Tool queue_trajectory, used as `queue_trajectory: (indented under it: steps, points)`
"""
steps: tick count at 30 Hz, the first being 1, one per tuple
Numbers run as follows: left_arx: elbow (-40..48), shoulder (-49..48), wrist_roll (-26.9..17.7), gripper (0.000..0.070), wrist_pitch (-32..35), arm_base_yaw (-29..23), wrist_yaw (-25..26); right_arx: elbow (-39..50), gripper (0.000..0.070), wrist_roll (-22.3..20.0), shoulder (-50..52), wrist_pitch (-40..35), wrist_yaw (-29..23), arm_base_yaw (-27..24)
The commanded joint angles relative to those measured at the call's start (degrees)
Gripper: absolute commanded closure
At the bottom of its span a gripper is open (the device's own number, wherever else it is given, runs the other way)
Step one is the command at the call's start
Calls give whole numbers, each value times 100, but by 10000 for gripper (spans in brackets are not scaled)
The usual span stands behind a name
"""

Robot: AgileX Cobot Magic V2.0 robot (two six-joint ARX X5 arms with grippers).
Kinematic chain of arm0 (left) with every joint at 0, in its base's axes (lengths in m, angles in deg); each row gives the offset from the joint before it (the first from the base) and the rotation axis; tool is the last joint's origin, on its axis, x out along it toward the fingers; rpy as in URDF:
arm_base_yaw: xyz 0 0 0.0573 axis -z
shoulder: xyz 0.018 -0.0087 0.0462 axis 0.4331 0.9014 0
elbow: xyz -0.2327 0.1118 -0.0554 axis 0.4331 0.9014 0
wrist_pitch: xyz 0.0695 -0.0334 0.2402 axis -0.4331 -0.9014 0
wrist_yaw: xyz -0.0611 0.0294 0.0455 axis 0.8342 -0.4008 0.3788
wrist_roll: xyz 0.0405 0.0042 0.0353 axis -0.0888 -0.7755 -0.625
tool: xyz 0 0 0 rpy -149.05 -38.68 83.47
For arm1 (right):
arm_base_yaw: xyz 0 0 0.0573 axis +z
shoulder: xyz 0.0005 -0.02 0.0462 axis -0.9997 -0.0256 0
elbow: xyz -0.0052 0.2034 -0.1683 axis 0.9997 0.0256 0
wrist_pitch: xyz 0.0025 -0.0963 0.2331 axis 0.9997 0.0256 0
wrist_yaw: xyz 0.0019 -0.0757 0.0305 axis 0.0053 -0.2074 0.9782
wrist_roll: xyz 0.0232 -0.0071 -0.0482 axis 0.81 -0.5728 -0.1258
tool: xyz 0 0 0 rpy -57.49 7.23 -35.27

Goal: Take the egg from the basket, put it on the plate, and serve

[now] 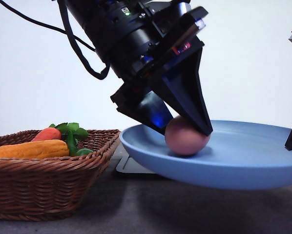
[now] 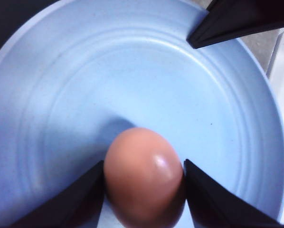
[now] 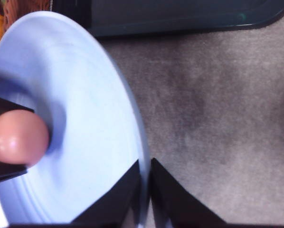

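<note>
Egg (image 1: 186, 138) out of basket (image 1: 48, 183), resting on plate (image 1: 243, 163), gripped between left hand (image 1: 182, 127) fingers. Right hand (image 3: 146, 190) clenched on plate rim, plate raised off worktop (image 3: 218, 104). Left: release egg, serve.

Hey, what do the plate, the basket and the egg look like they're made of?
The plate looks like matte light-blue plastic or glazed ceramic: smooth, with faint concentric rings and no strong shine. The basket looks like dark brown woven wicker, its crossing strands plainly visible. The egg has a smooth pinkish-brown shell with a soft highlight; real or imitation cannot be told.
</note>
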Motion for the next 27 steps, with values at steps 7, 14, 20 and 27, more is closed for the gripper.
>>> queue_trajectory:
  steps: [7,14,20,27]
  points:
    - [-70,139,-32,385,61,81,-13,-15,700,59,-22,-48,56,11]
    - [-102,138,16,322,9,76,-11,-15,700,143,-24,5,185,9]
    - [-482,38,120,322,-631,-81,-9,-23,700,212,-38,69,345,2]
    - [-861,-601,96,323,-1065,-310,-9,-213,700,156,-415,72,402,-88]
